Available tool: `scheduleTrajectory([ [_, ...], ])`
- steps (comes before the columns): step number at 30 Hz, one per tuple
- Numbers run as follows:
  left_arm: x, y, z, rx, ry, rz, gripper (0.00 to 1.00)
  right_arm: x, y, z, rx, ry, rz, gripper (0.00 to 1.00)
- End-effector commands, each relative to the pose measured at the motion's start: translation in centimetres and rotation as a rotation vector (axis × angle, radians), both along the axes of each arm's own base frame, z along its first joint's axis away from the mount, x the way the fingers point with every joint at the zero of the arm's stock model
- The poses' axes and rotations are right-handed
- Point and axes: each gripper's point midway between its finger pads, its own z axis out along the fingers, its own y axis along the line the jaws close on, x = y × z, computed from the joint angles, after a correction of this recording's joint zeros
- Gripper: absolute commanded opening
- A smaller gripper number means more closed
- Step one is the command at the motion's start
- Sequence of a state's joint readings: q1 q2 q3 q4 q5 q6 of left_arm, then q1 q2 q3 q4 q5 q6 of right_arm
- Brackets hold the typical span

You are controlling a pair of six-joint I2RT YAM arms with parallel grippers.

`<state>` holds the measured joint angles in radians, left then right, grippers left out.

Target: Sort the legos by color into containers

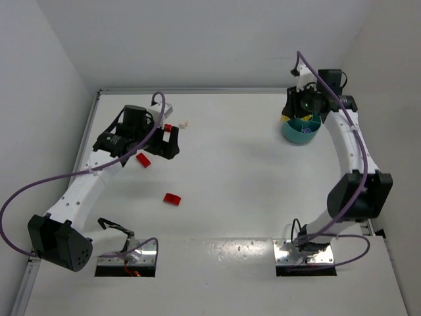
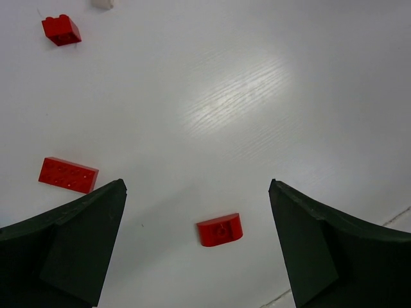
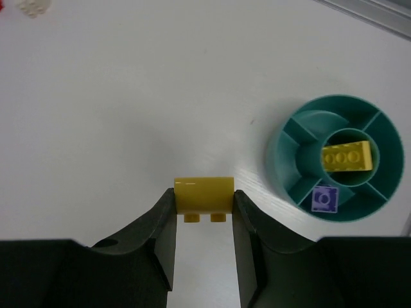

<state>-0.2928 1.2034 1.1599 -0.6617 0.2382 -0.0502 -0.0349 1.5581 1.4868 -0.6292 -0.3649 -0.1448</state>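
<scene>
Setting: a white worktop (image 1: 230, 191) closed in by plain white walls (image 1: 197, 39) at the back and on both sides. Two arms rise from metal plates (image 1: 128, 253) at its near edge.
Left arm (image 1: 79, 194): reaches forward over the left half of the worktop, bent at the elbow.
Left end effector (image 2: 197, 189): spread wide and gripping nothing. Between its fingers there is only worktop and one loose brick.
Curved red brick (image 2: 219, 230): lies on the worktop in the gap between the left fingers and touches neither of them.
Flat red brick (image 2: 68, 174): a long studded piece lying flat, just beyond the tip of the finger at the left of the wrist view and apart from it.
Small red brick (image 2: 61, 29): farther out, near the top-left corner of the same view. A white brick (image 2: 103, 3) sits near it, cut off by the picture's edge.
Right arm (image 1: 352, 148): stretches up the right side to the far right corner of the worktop.
Right end effector (image 3: 204, 200): closed narrow on a yellow brick (image 3: 204, 194), with one finger pressed against each end and the studs pointing back toward the camera.
Tub (image 3: 277, 154): round and teal, standing on the worktop near the far right corner. In the wrist view it is to the right of the held brick, which is clear of its rim.
Tub layout: a round middle well ringed by outer sections that are split by spokes.
Second yellow brick (image 3: 347, 156): lies in the middle well, studs up.
Purple brick (image 3: 324, 199): a small square piece in one outer section, on the side of the tub nearest the wrist camera.
</scene>
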Motion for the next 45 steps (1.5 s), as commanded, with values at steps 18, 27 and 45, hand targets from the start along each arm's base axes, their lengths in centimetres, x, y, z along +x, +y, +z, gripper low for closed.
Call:
scheduleTrajectory([
  [18,1.4,1.0,1.8,-0.035,-0.077,0.126,1.00,7.5,-11.0,-2.1,0.089,0.106,-0.717,0.00],
  [27,1.4,0.8,1.5,-0.037,-0.067,0.119,1.00,7.2,-14.3,-4.1,0.101,0.114,-1.056,0.00],
  [45,1.3,1.0,0.5,-0.019,-0.055,0.121,1.00,9.4,-14.1,-6.3,0.162,0.126,-1.085,0.00],
])
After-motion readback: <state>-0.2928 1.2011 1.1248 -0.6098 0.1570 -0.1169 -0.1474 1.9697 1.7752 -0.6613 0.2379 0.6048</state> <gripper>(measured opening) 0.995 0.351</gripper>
